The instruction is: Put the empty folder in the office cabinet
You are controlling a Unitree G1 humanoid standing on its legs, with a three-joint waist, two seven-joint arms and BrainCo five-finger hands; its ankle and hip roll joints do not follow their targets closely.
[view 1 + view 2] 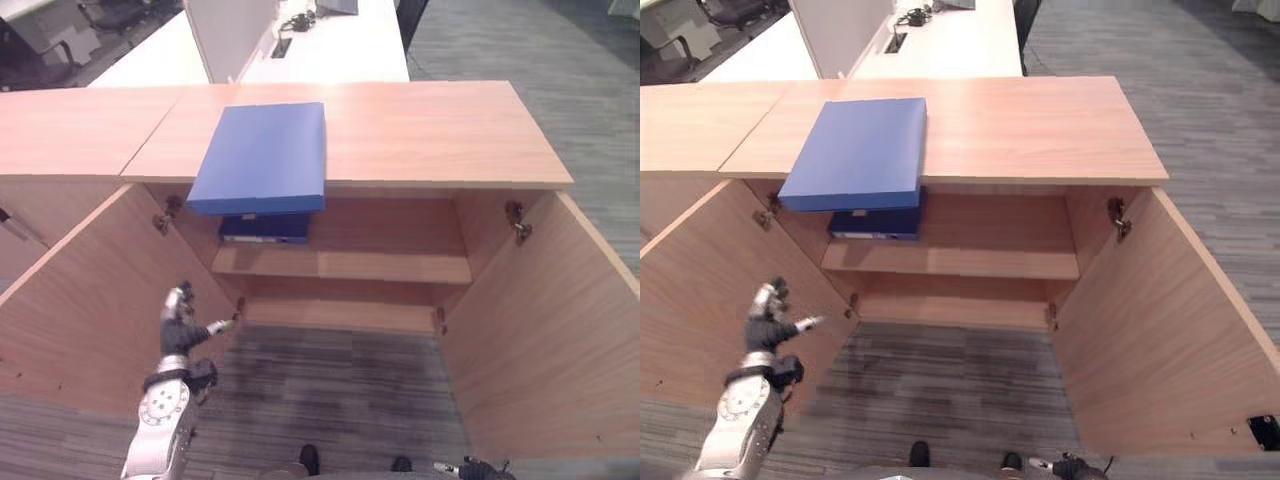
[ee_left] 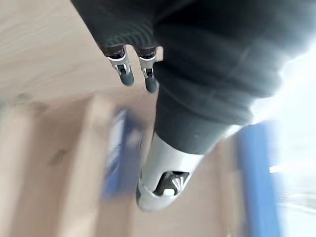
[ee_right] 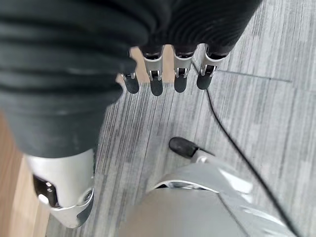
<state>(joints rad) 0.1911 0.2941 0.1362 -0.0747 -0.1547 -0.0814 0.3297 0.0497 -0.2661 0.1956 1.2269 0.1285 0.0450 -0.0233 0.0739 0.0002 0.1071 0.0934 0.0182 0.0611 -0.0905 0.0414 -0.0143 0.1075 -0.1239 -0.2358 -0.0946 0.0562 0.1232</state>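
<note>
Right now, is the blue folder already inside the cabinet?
No, the blue folder lies flat on the cabinet top, its near edge overhanging the open front, with neither hand on it.

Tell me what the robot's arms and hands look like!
The left arm is shiny silver-grey metal with a round disc-shaped joint near the wrist. The left hand wears a dark ribbed cover like a black glove over its palm, and its silver fingers end in dark tips. The right hand looks the same: dark ribbed cover, silver fingers with dark rounded tips, and a silver thumb.
</note>
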